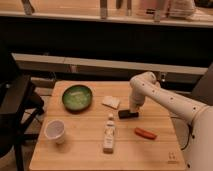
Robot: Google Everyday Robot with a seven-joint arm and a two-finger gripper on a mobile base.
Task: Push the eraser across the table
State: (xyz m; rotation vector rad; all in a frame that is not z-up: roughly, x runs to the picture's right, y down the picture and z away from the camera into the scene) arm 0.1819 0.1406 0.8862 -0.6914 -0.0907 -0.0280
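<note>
Hanging down off the white arm, end effector [133,107] sits directly above eraser [128,114], at or v. near its top; contact can't be confirmed. Open/closed state: can't tell. Eraser lies flat on tabletop [75,150], just below end effector, long side running left-right. Pale beige pad [111,102] just left of end effector. Green bowl [77,97] farther left. White bottle [109,134] below-left, orange-red oblong [145,133] below-right. White cup [55,131] well off to lower left.

One each: bowl [77,97], cup [54,131], bottle [109,134], pad [111,102], orange oblong [145,133], eraser [128,114], and tool [133,108] at the eraser.
</note>
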